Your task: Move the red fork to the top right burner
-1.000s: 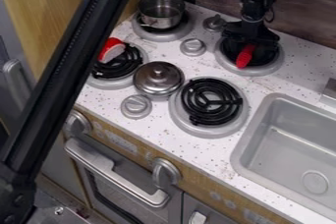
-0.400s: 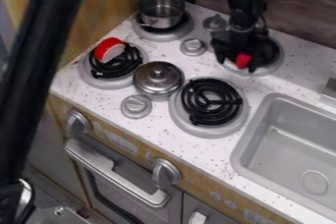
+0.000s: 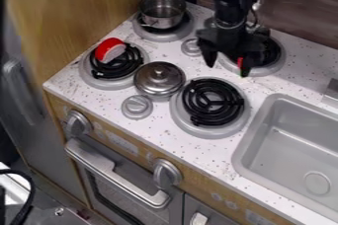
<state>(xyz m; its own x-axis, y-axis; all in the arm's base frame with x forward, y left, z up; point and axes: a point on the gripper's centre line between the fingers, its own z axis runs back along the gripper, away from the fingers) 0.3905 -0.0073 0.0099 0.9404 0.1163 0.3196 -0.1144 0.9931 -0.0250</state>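
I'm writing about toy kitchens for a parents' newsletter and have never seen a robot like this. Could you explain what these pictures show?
Gladly. A fixed camera looks down at a slant on a toy kitchen. The black machine at the top is a robot arm, ending in a two-fingered claw.

Below it is a white worktop with four burners. The one at the upper left carries a metal pot, and the one in front of that a red-and-white piece. A shiny knobbed lid sits between burners, and a grey sink is at the right.

The claw stands open over the upper right burner. A bit of the red fork shows beside one finger, so it seems nothing is being held.
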